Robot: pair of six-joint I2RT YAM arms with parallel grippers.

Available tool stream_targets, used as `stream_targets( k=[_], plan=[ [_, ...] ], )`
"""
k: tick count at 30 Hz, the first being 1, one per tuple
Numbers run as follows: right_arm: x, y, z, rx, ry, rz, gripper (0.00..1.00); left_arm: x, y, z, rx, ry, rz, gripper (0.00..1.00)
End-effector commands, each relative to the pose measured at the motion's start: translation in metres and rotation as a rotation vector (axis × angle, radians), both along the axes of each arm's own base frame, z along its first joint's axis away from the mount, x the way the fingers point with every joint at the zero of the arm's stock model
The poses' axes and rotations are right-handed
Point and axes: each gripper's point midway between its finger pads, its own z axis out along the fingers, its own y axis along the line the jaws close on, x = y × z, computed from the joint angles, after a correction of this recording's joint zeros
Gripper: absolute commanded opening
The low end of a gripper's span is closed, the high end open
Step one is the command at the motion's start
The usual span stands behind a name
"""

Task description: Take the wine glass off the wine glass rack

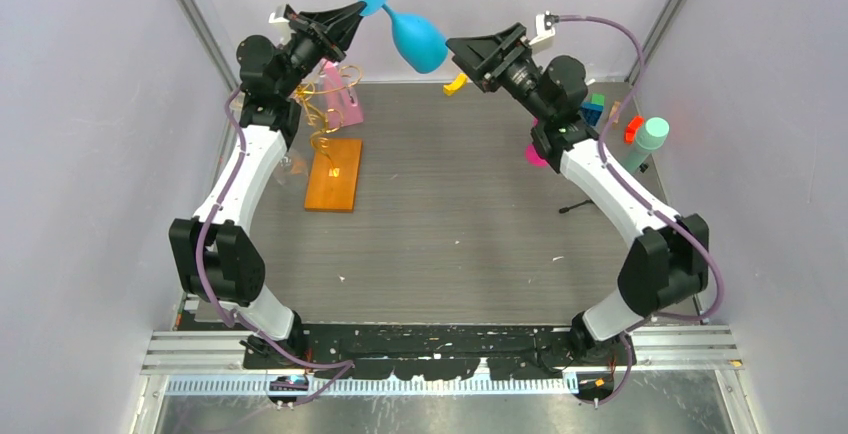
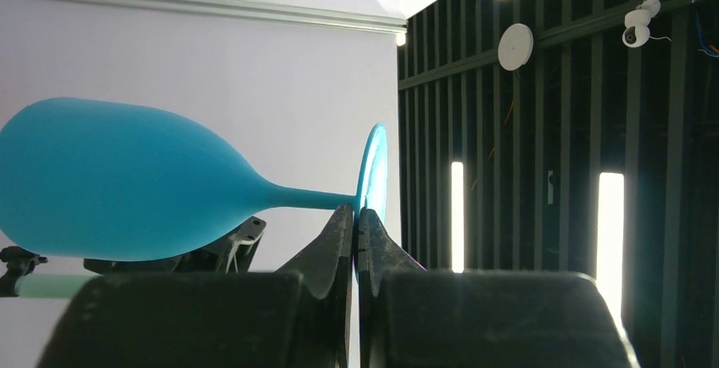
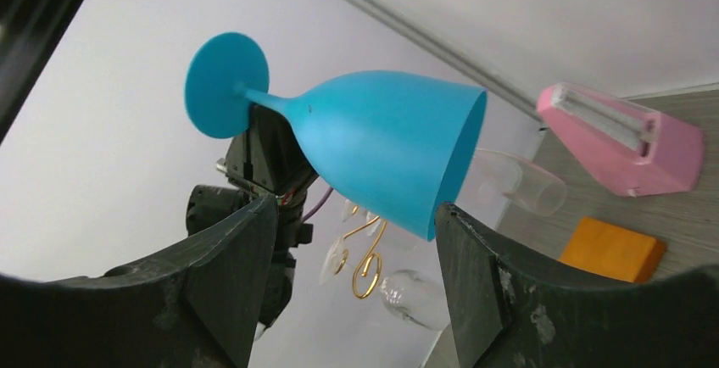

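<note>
Jaws of the left gripper (image 2: pixel 356 220) clench the foot of the opaque turquoise wine glass (image 1: pixel 420 39). The right gripper (image 3: pixel 354 209) gapes around its bowl.

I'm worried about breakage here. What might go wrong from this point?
The left gripper pinches only the foot rim of the blue wine glass, well above the table, so it may slip out. The right gripper, open around the bowl, could knock it loose on closing.

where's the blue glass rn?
Top view, upper centre: the glass is in the air, beyond and right of the rack, its foot pinched by the left gripper and its bowl at the open right gripper.
</note>
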Motion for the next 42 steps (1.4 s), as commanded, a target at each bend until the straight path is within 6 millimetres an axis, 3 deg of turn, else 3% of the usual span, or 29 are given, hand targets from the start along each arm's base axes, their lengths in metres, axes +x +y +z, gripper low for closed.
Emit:
stream_targets(
  k=[1, 6, 11, 13, 14, 15, 21, 24, 30, 42],
  plan=[
    [-0.029, 0.021, 0.037, 0.143, -0.170, 0.235, 0.73, -0.018, 0.003, 0.031, -0.072, -0.042, -0.035, 0.00],
    [-0.040, 0.030, 0.052, 0.265, -0.216, 0.373, 0.72, -0.019, 0.003, 0.028, -0.081, -0.028, -0.037, 0.00],
    [-0.040, 0.031, 0.054, 0.264, -0.230, 0.370, 0.71, -0.018, 0.004, 0.024, -0.086, -0.016, -0.034, 0.00],
    [-0.033, 0.031, 0.045, 0.231, -0.198, 0.336, 0.70, -0.018, 0.004, 0.023, -0.089, -0.014, -0.032, 0.00],
    [-0.022, 0.032, 0.031, 0.192, -0.159, 0.286, 0.70, -0.019, 0.005, 0.023, -0.089, -0.016, -0.032, 0.00],
    [-0.023, 0.029, 0.033, 0.174, -0.160, 0.258, 0.70, -0.019, 0.005, 0.023, -0.089, -0.014, -0.032, 0.00],
    [0.006, 0.010, -0.008, -0.030, -0.042, 0.010, 0.71, -0.018, 0.005, 0.022, -0.090, -0.013, -0.029, 0.00],
    [0.009, 0.009, -0.017, -0.045, -0.016, -0.006, 0.71, -0.018, 0.005, 0.023, -0.091, -0.011, -0.031, 0.00],
    [0.000, 0.029, -0.001, 0.032, -0.076, 0.154, 0.72, -0.014, 0.002, 0.021, -0.123, 0.014, -0.052, 0.00],
    [-0.003, 0.033, 0.018, 0.125, -0.137, 0.211, 0.71, -0.012, 0.002, 0.015, -0.140, 0.039, -0.056, 0.00]
  ],
)
